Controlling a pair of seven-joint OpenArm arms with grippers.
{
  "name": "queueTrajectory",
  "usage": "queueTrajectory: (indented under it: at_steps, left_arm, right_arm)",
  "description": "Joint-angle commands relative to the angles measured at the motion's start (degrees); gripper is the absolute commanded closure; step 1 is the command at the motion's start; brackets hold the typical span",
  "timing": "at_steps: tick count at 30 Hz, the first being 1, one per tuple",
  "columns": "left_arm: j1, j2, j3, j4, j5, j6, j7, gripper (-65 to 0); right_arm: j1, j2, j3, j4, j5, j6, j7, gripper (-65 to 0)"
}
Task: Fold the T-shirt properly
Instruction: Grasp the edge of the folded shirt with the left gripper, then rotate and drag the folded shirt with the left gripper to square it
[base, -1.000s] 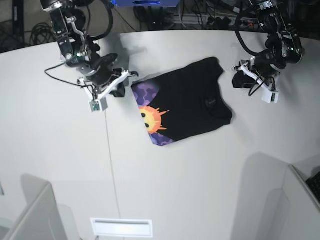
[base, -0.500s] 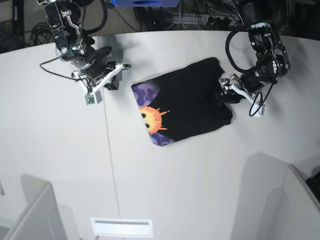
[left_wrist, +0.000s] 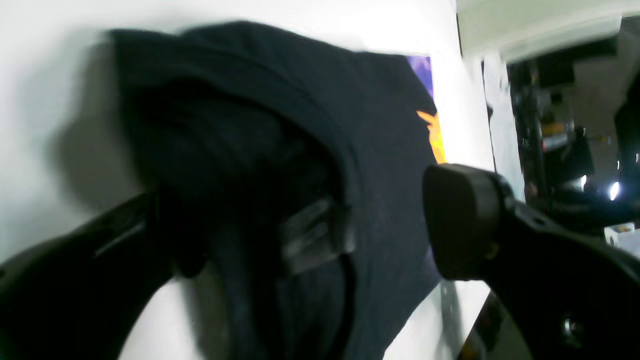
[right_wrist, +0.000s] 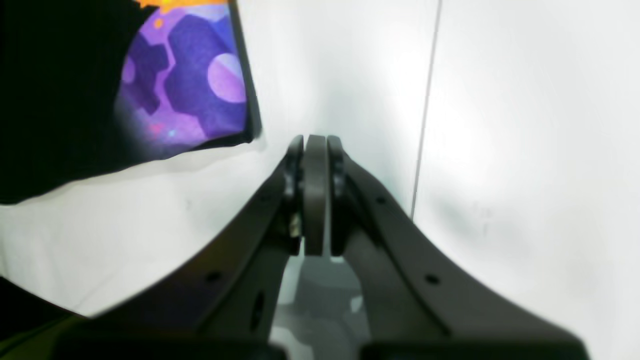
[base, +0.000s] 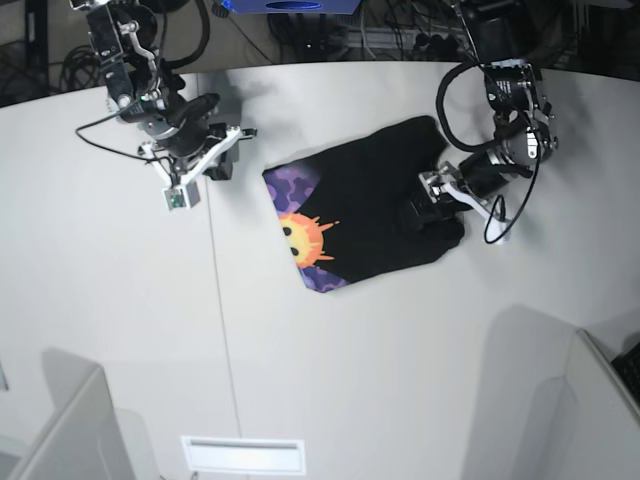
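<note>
The T-shirt (base: 380, 205) lies folded on the white table (base: 350, 380), black cloth uppermost, with a purple strip and an orange sun face along its left edge. My left gripper (base: 427, 207) is open at the shirt's right edge. In the left wrist view its two fingers (left_wrist: 460, 220) stand wide apart over a raised black fold of the T-shirt (left_wrist: 300, 100); nothing is pinched. My right gripper (base: 226, 160) is shut and empty, well above the table left of the shirt. The right wrist view shows the right gripper (right_wrist: 312, 145) pressed together beside the shirt's purple printed corner (right_wrist: 190, 90).
A thin seam (base: 225, 340) runs down the table below the right gripper. Grey partitions stand at the front left (base: 60, 420) and front right (base: 580, 400), with a white slot (base: 243, 455) at the front edge. Cables and gear crowd behind the far edge.
My left gripper has opened and come down and left from beside the shirt onto its right edge. The right arm has drawn back slightly up and left, still shut.
</note>
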Motion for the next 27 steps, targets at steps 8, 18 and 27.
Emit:
queueTrajectory:
  at_steps: [8, 18, 27]
  left_arm:
    - [-1.27, -0.25, 3.78, -0.8, 7.0, 9.03, 4.52, -25.3]
    - [-7.51, -4.39, 19.86, -0.8, 7.09, 17.99, 4.7, 0.0]
    - [-19.9, -12.3, 46.24, -0.8, 7.0, 18.08, 4.79, 0.0]
  right_arm:
    - [-2.05, 0.42, 5.32, 1.45, 0.55, 0.18, 1.17, 0.0]
    - [-7.41, -2.66, 21.32, 1.45, 0.64, 8.1, 1.17, 0.0]
    - [-10.4, -12.24, 45.85, 1.36, 0.46, 23.48, 0.73, 0.0]
